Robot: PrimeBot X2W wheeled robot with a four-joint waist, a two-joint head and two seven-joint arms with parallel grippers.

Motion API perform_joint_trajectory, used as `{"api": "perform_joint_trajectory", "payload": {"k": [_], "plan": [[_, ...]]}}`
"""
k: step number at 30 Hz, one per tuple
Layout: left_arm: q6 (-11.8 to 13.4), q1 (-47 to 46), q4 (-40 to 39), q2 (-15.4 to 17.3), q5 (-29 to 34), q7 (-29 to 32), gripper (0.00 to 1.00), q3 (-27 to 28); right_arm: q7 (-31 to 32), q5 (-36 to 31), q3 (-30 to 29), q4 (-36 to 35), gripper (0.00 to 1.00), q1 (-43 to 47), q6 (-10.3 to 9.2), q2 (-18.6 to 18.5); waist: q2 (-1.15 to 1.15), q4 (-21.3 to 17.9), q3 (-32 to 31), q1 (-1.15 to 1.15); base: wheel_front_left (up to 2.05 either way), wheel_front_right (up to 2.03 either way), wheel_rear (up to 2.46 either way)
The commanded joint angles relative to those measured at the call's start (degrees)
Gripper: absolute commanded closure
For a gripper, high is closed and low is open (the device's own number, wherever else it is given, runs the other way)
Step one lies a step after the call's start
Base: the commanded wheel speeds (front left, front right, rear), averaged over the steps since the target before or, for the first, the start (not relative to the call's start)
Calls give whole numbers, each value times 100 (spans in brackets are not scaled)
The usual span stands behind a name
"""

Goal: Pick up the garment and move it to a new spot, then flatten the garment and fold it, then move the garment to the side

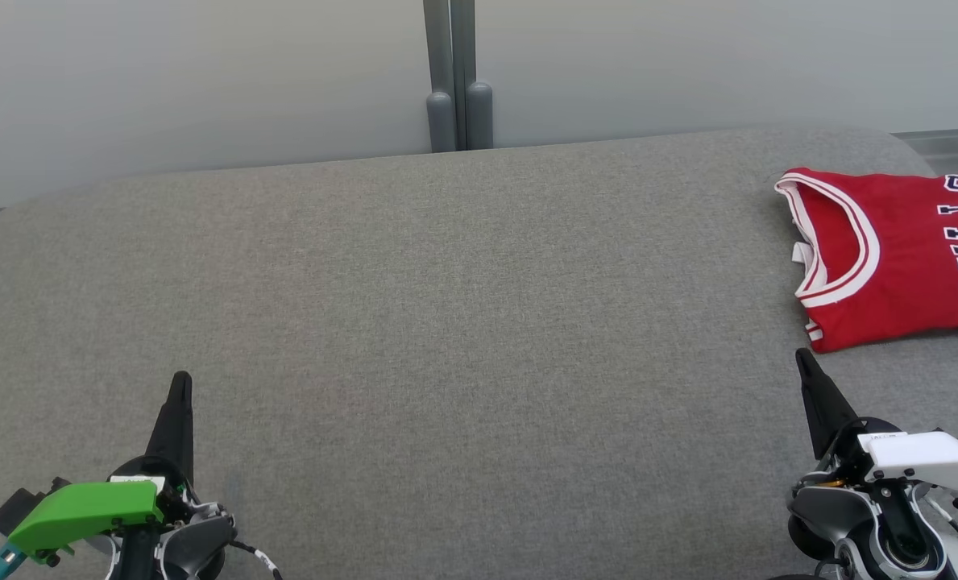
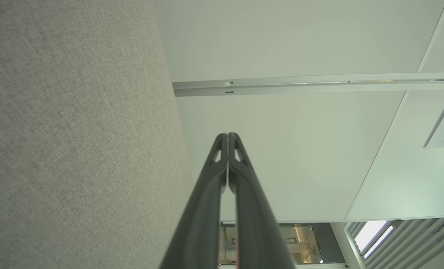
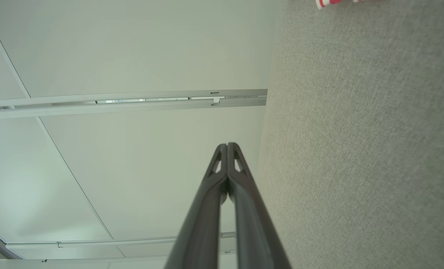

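The garment is a red jersey with white trim and dark lettering, lying folded at the far right of the grey table; part of it runs off the right edge of the head view. A sliver of its red and white hem shows at the top of the right wrist view. My right gripper is shut and empty, its tip just below the jersey's lower left corner, apart from it. My left gripper is shut and empty at the lower left, far from the garment. Both wrist views show the fingertips pressed together: left gripper, right gripper.
The grey fabric table surface spreads wide between the two grippers. A pale wall with a grey vertical post stands behind the table's far edge.
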Motion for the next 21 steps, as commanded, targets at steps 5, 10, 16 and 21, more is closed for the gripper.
{"api": "perform_joint_trajectory", "payload": {"k": [5, 10, 16, 21], "plan": [[-33, -72, -10, 40, -10, -3, 100, 20, 19, 36, -14, 10, 100, -38, 2, -24, 0, 0, 0, 0, 0, 0, 0], [-33, -71, -10, 40, -10, -3, 100, 20, 19, 36, -14, 10, 100, -38, 2, -24, 0, 0, 0, 0, 0, 0, 0], [-33, -71, -10, 40, -10, -3, 100, 19, 19, 36, -13, 10, 100, -38, 2, -24, 0, 0, 0, 0, 0, 0, 0], [-33, -70, -10, 40, -10, -3, 100, 19, 19, 36, -13, 10, 100, -37, 2, -24, 0, 0, 0, 0, 0, 0, 0]]}}
